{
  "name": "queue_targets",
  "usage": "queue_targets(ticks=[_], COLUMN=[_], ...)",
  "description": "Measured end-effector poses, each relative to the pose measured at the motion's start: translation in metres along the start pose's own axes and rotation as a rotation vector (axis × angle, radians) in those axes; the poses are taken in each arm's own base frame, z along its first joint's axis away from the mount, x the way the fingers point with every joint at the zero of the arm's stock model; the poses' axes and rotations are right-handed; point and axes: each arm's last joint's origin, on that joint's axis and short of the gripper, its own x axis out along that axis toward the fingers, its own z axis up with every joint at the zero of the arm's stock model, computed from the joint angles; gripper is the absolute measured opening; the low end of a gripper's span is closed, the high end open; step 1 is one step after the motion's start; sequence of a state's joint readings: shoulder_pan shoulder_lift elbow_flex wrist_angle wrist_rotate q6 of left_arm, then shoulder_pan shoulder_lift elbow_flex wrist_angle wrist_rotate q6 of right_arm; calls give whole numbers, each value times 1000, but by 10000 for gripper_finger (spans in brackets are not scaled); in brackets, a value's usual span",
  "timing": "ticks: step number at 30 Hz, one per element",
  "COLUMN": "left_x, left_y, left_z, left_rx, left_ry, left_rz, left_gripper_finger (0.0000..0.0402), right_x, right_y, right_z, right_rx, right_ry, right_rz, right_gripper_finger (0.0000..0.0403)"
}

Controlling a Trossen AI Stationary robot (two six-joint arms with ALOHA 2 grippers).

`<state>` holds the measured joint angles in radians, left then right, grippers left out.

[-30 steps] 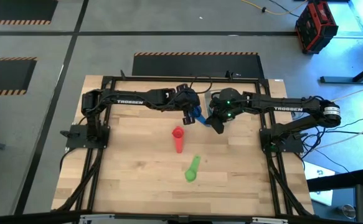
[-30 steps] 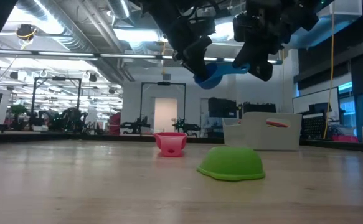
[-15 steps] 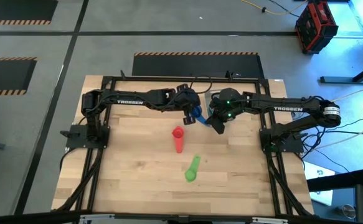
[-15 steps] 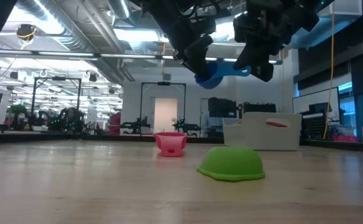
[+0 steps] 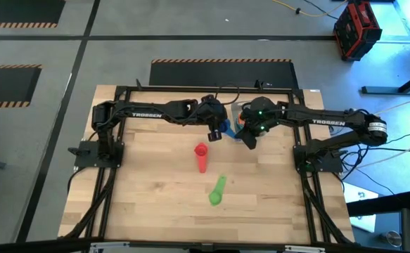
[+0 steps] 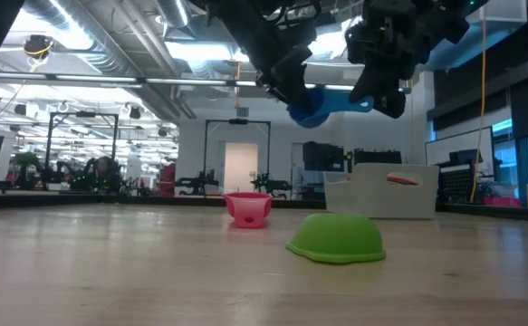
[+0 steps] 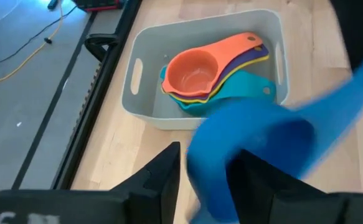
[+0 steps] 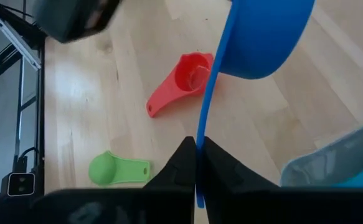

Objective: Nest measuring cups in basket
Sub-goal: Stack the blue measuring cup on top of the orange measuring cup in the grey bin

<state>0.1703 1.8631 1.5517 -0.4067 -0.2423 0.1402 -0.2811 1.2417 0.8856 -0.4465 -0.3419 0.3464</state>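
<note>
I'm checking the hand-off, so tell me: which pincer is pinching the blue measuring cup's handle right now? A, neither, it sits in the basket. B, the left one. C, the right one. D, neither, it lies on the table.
C: in the right wrist view the right pincer is shut on the thin handle of the blue measuring cup, held in the air, while the left pincer stands open around the bowl.
</note>
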Motion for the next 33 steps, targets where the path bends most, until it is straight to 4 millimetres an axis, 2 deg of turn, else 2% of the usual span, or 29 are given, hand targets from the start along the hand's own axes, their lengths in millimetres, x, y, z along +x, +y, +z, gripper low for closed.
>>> queue_targets(ticks=[9, 19, 26, 33], left_x=[-16, -18, -18, -18], left_y=[5, 3, 2, 2], left_z=[6, 7, 7, 7], left_rx=[-6, -7, -9, -8], left_ry=[-28, -45, -50, -50], left_rz=[2, -61, -100, -102], left_gripper_finger=[118, 119, 119, 118], right_x=[-24, -55, -45, -41], right_y=[-15, -37, -71, -94], right_z=[-5, -19, -41, -57], right_rx=[60, 119, 224, 289], right_ry=[15, 53, 12, -23], right_rz=[-84, -145, -51, -11], right_gripper_finger=[10, 10, 10, 10])
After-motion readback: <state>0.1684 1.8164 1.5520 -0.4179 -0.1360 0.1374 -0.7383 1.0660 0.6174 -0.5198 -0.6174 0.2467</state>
